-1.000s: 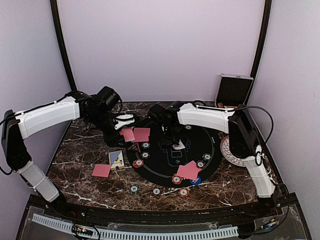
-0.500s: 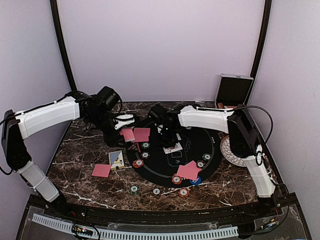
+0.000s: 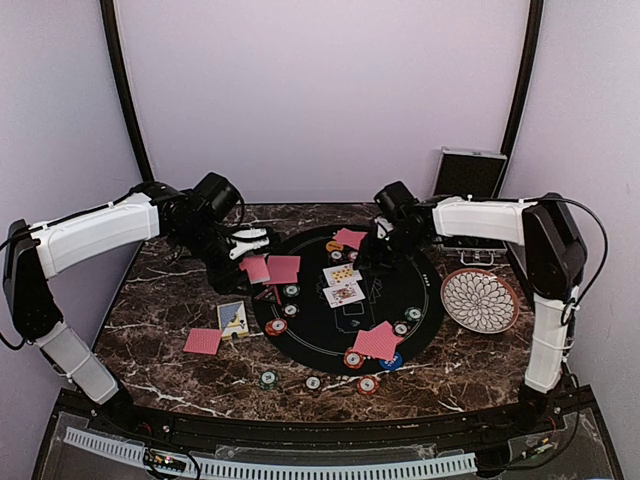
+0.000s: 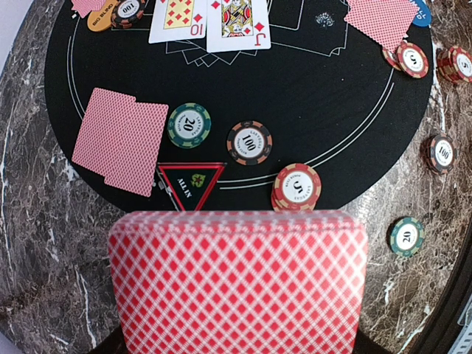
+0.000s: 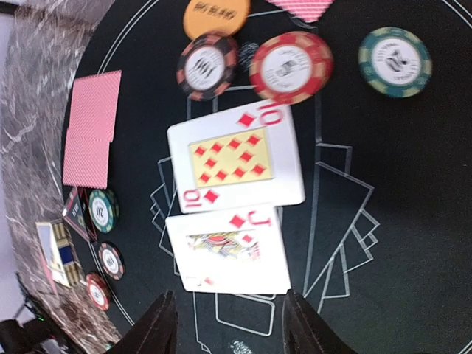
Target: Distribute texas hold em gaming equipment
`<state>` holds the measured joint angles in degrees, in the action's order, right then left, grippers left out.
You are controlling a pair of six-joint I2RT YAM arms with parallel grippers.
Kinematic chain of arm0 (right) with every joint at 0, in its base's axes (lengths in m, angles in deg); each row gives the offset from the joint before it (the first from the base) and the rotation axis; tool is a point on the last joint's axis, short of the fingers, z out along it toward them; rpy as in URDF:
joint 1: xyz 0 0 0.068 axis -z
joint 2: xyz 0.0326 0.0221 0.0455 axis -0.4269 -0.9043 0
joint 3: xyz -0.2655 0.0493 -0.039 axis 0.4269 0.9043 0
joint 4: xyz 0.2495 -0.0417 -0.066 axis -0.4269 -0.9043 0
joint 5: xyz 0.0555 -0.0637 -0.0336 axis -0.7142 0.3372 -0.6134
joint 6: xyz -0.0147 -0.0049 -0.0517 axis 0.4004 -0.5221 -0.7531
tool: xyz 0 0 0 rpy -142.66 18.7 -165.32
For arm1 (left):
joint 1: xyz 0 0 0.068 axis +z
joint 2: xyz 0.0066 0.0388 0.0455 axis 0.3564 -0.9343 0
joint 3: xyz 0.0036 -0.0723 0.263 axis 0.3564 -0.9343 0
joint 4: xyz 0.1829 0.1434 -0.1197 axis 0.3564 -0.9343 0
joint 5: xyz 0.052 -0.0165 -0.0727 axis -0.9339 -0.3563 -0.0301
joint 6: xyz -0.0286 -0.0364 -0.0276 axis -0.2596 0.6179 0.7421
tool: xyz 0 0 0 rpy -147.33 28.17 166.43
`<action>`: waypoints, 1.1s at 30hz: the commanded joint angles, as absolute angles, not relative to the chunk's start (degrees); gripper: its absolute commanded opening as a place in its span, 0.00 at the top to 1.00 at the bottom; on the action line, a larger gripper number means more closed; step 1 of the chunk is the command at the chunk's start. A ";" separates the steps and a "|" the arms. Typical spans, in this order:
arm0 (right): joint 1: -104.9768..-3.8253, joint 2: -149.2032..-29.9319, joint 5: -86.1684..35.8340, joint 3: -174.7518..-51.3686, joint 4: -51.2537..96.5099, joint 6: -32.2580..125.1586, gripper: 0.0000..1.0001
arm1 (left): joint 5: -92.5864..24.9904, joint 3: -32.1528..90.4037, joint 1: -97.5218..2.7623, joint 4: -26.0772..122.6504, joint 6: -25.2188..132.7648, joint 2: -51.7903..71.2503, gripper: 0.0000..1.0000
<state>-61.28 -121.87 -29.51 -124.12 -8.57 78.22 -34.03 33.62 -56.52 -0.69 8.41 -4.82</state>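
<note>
Dark veined marble made up the counter, with a round black mat laid across its middle. Nearest of all, the left claw was clenched on the deck of red-backed cards. The deck sat directly under the claw with its far edge running crosswise. How far it reached back beneath the claw was hidden, so its long axis could not be told.

Just ahead of that edge lay the triangular all-in marker and a red chip stack. A green chip and a black chip came next, with a face-down pair off to the claw's left. Farthest ahead, the ten of diamonds and the jack lay face up, side by side and touching.

Over the far part of the mat hung the right claw, released, its fingers apart with nothing between them. The jack lay just ahead of its tips, the ten just beyond the jack.

With only two cards face up, another would probably have to come off the deck. The deck lay across the mat to the right claw's left, well apart from it and locked in the other arm's grip. The right claw was the free one, so it would likely have to make the crossing.
</note>
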 commanded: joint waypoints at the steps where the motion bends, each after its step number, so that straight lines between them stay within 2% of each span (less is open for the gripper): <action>1: -59.18 -120.56 -36.91 -118.67 -0.16 80.47 0.50 | -33.25 33.99 -56.39 -1.72 8.60 -2.85 1.00; 10: -58.56 -119.65 -42.64 -112.95 7.79 83.20 0.50 | -33.17 34.12 -56.32 -1.80 8.54 -3.01 1.00; 17: -61.98 -114.05 -49.75 -108.49 22.27 91.60 0.35 | -32.04 34.97 -56.39 -1.69 8.64 -3.63 1.00; 23: -67.71 -115.26 -54.37 -109.36 33.99 100.36 0.34 | -31.32 36.24 -56.34 -1.71 9.12 -4.53 1.00; 33: -73.87 -122.47 -58.25 -114.29 45.58 109.74 0.34 | -30.24 36.22 -56.34 -2.15 9.78 -4.28 1.00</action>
<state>-72.58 -119.73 -55.57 -111.84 37.35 104.45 -31.80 34.58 -56.52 -0.75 9.00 -4.95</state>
